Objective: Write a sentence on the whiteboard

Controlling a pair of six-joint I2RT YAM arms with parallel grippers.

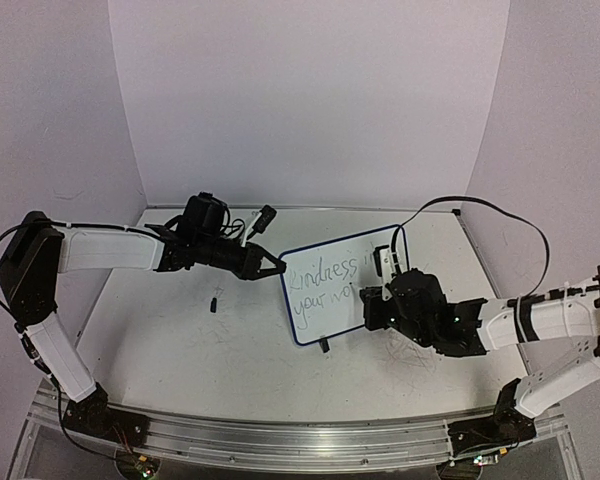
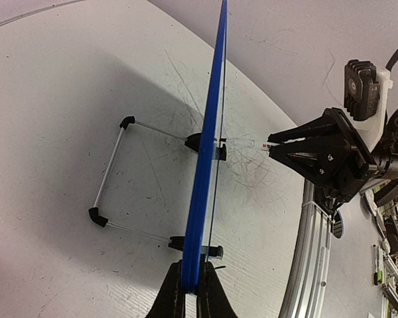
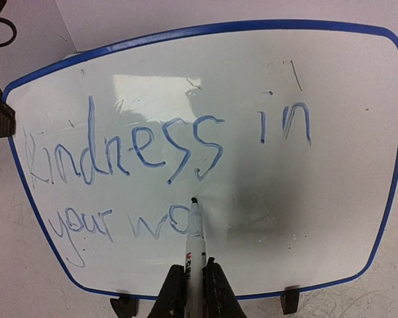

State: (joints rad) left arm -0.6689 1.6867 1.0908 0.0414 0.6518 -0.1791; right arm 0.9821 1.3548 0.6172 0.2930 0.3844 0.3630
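The whiteboard (image 1: pixel 332 326) stands tilted on its wire stand (image 2: pixel 113 169) at the table's middle. My left gripper (image 1: pixel 279 268) is shut on the board's blue left edge (image 2: pixel 209 165), the jaws pinching the frame (image 2: pixel 191 286). My right gripper (image 3: pixel 194 283) is shut on a white marker (image 3: pixel 196 242), held straight at the board's face. The marker's black tip (image 3: pixel 194 200) touches the board just right of the "o". The sentence (image 3: pixel 152 149) in blue reads "Kindness in" on top and "your wo" below. From the left wrist view the right gripper (image 2: pixel 276 147) comes in from the board's front side.
A small black cap (image 1: pixel 214 302) lies on the table left of the board. A black camera and its cable (image 1: pixel 265 218) sit on the left arm's wrist. An aluminium rail (image 1: pixel 280 440) runs along the near edge. Walls close in the back and sides.
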